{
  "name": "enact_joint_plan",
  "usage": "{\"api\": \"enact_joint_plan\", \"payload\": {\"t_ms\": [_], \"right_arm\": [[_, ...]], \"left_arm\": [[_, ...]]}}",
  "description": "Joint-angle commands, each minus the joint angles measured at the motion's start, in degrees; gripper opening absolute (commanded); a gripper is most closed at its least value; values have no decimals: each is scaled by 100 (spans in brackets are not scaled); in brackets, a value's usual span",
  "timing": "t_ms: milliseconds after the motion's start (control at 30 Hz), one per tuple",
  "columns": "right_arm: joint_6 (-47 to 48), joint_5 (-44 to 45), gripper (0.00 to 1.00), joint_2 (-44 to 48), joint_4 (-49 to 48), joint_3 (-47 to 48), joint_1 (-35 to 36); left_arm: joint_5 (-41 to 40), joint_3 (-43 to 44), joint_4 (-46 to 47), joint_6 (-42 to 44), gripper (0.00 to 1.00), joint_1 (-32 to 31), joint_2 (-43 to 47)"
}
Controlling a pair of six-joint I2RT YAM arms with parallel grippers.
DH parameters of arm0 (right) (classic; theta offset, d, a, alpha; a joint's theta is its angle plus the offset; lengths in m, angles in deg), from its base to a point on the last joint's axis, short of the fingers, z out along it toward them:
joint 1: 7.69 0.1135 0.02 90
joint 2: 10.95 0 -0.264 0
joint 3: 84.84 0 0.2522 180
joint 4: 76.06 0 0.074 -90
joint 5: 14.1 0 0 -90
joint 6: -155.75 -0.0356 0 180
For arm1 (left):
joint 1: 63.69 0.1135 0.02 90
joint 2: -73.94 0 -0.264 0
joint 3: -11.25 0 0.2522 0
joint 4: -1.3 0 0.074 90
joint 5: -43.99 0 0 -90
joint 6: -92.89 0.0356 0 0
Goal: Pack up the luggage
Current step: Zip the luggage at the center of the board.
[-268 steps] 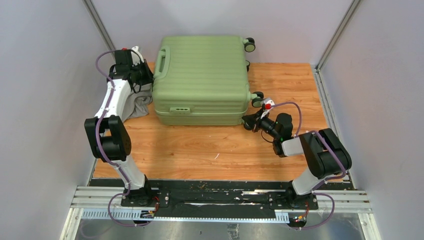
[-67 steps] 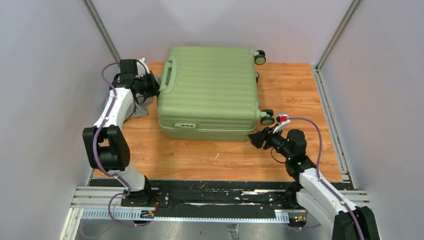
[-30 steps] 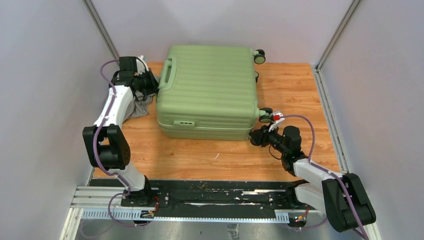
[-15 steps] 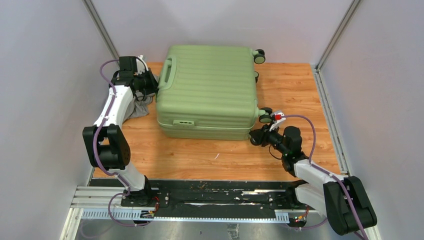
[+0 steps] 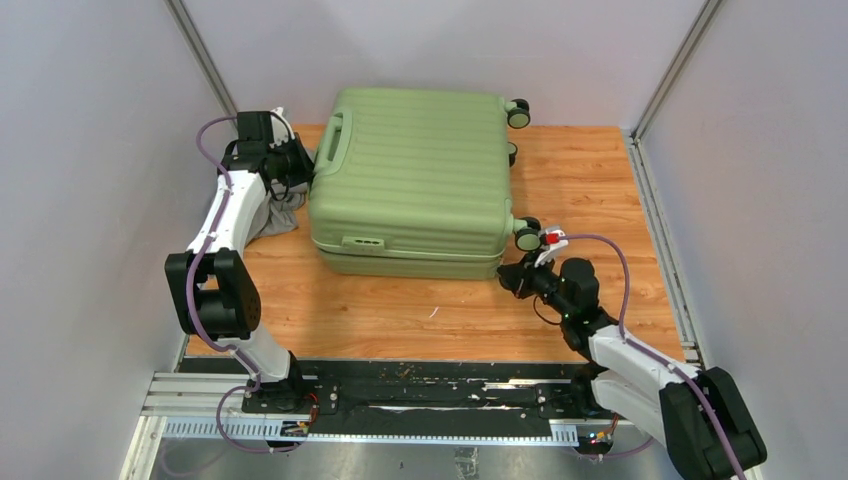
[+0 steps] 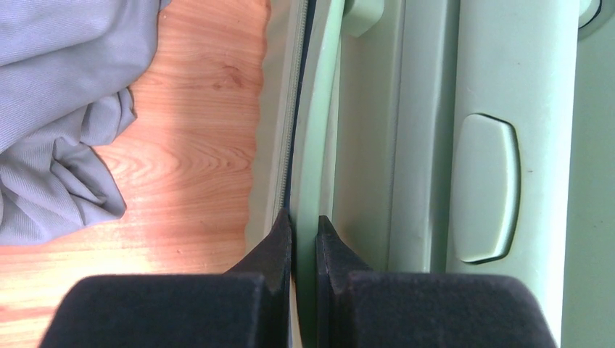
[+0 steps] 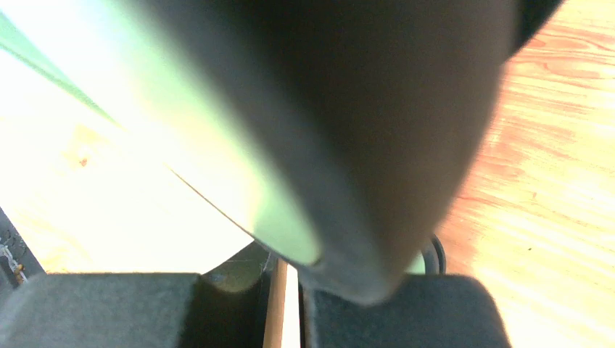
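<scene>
The luggage [image 5: 410, 170] lies flat and closed in the upper middle of the overhead frame. My left gripper [image 6: 304, 221] sits at its seam on the left side, fingers all but together. It may be pinching the zip, but the tips hide that. My right gripper [image 5: 508, 278], beside the lower-right wheel [image 5: 526, 237], has its pads nearly closed. A grey cloth [image 5: 275, 215] lies outside at the left, so I judge the packing unfinished.
</scene>
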Motion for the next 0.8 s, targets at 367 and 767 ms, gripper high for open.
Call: {"api": "enact_joint_plan", "payload": {"t_ms": [367,767], "right_arm": [[792,259,0,748,-1075,-165,1956],[743,1395,2,638,-837,77,2614]], "left_arm": [[237,-276,934,-932,0,-613,520],[199,-66,831,-997,0,-598,489]]}}
